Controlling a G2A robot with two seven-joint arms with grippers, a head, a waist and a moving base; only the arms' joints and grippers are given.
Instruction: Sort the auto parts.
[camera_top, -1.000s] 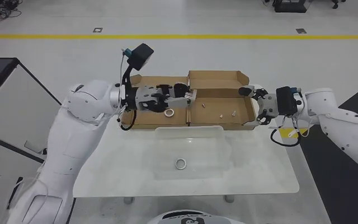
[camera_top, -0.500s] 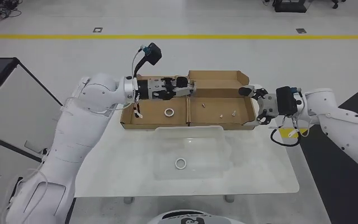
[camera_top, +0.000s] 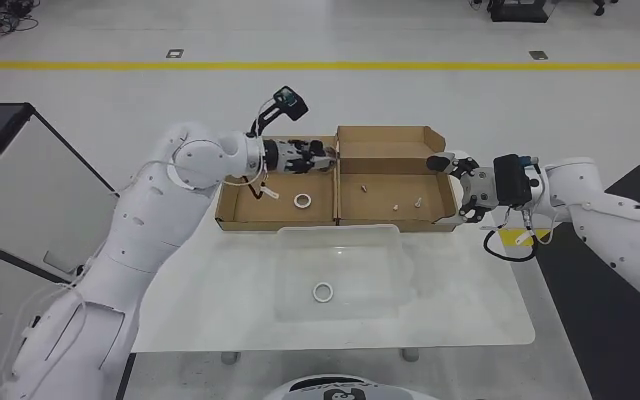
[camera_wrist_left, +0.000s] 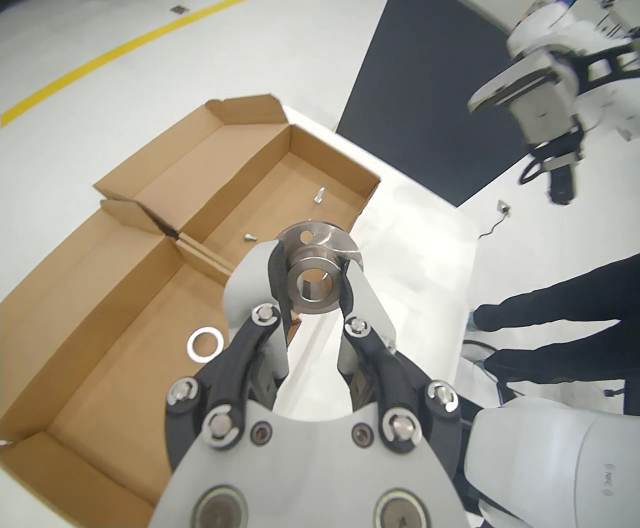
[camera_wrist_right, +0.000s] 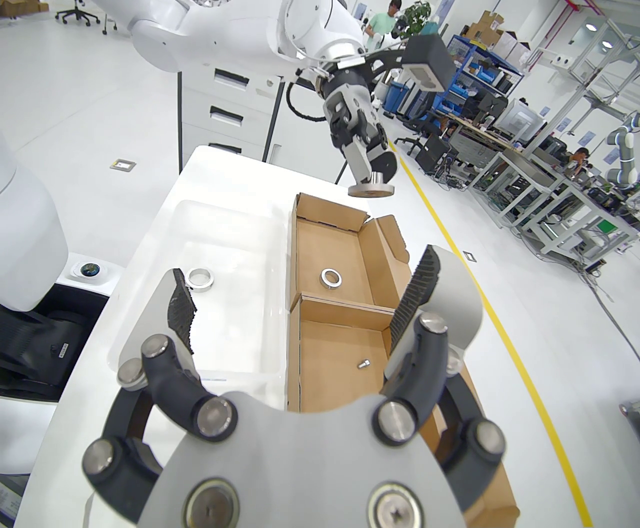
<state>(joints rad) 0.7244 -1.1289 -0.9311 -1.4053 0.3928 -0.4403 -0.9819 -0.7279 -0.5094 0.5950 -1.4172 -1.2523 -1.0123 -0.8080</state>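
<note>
Steel, round and flanged with a bored centre, the hub (camera_wrist_left: 320, 245) sits pinched between the two fingers of the left gripper (camera_wrist_left: 309, 287), which grip its narrower collar. From the right wrist view the hub (camera_wrist_right: 371, 189) hangs flange-down in the air above the far end of the left brown cardboard box (camera_wrist_right: 325, 250), touching nothing below it. On that box's floor lies a flat silvery metal washer (camera_top: 300, 202). The right brown cardboard box (camera_top: 385, 200) stands just beside it (their walls touch) and holds a few small metal bolts (camera_top: 396, 206), scattered apart. The right gripper (camera_top: 450, 188) is at the outer end of this box, its ribbed fingers (camera_wrist_right: 425, 280) spread wide with nothing between them. Nearer the robot, on the white table (camera_top: 470, 300), a clear plastic tray (camera_top: 340, 240) lies against the boxes' near walls, and one thick metal ring (camera_top: 322, 292) rests inside it.
</note>
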